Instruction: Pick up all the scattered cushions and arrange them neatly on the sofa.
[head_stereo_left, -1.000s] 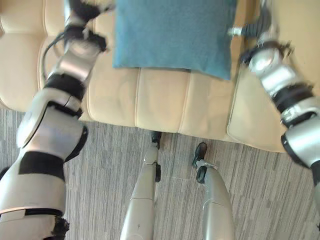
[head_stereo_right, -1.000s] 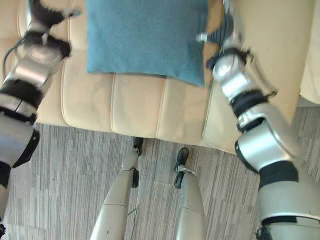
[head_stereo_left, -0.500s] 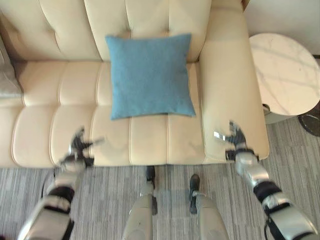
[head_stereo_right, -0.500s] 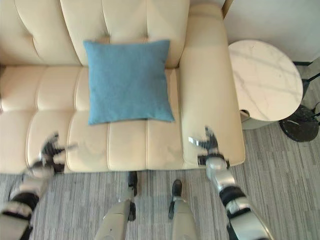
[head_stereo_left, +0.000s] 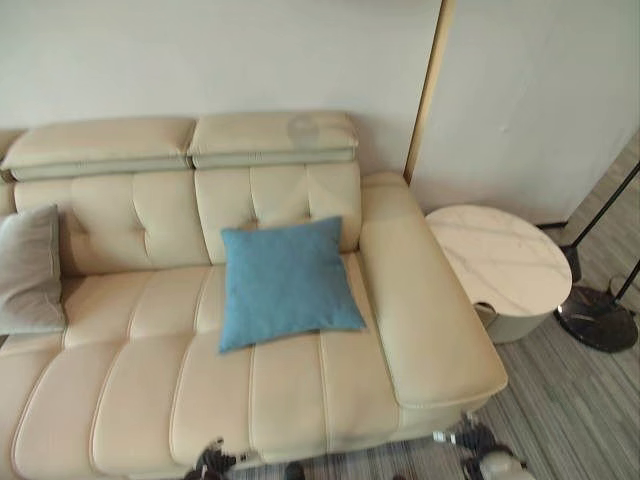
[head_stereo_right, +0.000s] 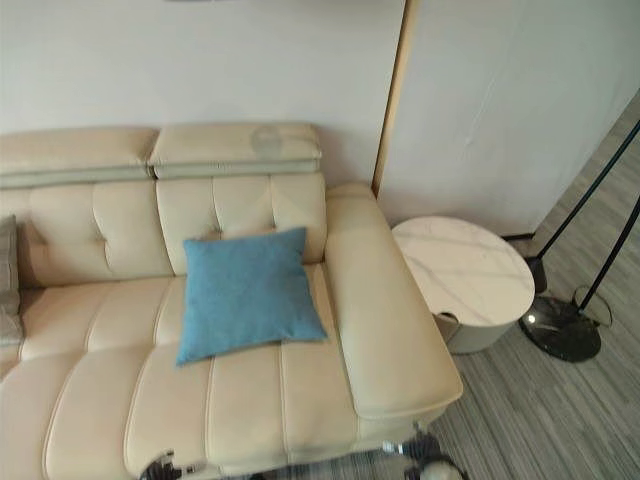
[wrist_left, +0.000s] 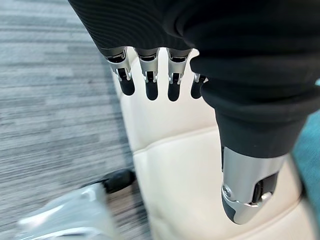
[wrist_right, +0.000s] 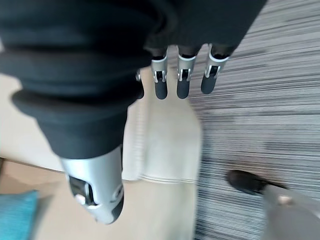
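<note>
A blue cushion (head_stereo_left: 285, 282) leans upright against the backrest of the cream leather sofa (head_stereo_left: 130, 350), near its right armrest. A grey cushion (head_stereo_left: 28, 270) stands at the sofa's far left. My left hand (head_stereo_left: 212, 462) is low in front of the seat's front edge, and its fingers (wrist_left: 150, 75) are straight with nothing in them. My right hand (head_stereo_left: 480, 452) hangs below the front corner of the armrest, with its fingers (wrist_right: 182, 75) also straight and nothing held. A strip of the blue cushion (wrist_left: 310, 150) shows past the left thumb.
A round marble side table (head_stereo_left: 495, 260) stands right of the armrest. A floor lamp's dark base (head_stereo_left: 597, 318) and thin poles are further right. Striped grey carpet (head_stereo_left: 560, 400) runs in front of the sofa, and a wall stands behind it.
The camera has lifted, so the sofa's top and wall now show. Both hands have dropped from beside the blue cushion to the picture's bottom edge. The cushion rests on the sofa.
</note>
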